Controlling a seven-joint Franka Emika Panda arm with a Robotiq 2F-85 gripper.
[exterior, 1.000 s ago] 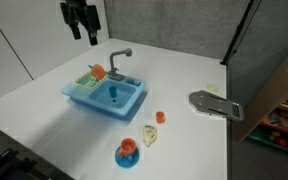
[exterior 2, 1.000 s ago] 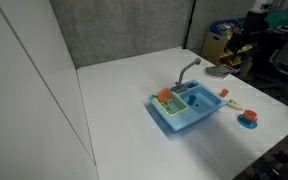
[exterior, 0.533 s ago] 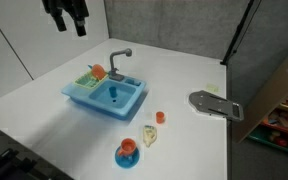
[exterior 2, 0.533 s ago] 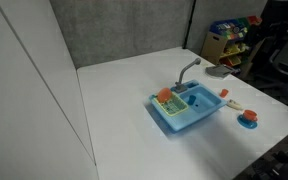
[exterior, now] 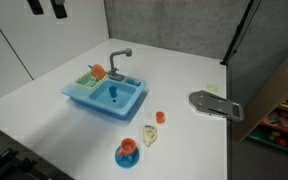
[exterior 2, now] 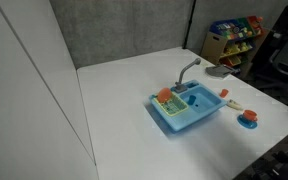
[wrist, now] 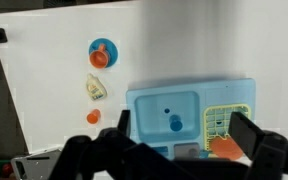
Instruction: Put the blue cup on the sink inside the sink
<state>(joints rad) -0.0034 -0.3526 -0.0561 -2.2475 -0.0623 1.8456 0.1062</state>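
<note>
The light blue toy sink [exterior: 100, 108] with its grey faucet [exterior: 117, 60] stands mid-table, seen in both exterior views [exterior 2: 182, 120]. The tiny blue cup [exterior: 113, 96] stands inside the basin, and it also shows in the wrist view [wrist: 174, 124]. My gripper [exterior: 46, 7] is high above and behind the sink, at the top edge of an exterior view, far from the cup. In the wrist view its two dark fingers are spread wide and empty [wrist: 184, 121], looking down on the sink [wrist: 144, 100].
An orange cup on a round blue plate [exterior: 128, 151] sits near the front edge. A cream item [exterior: 150, 135] and a small orange piece [exterior: 160, 117] lie beside it. A grey flat object [exterior: 214, 104] lies near the table's right edge. An orange item [exterior: 97, 72] stands in the sink's side compartment.
My gripper has moved up and away from the sink towards the upper left, nearly leaving the exterior view. The cup and sink have not moved.
</note>
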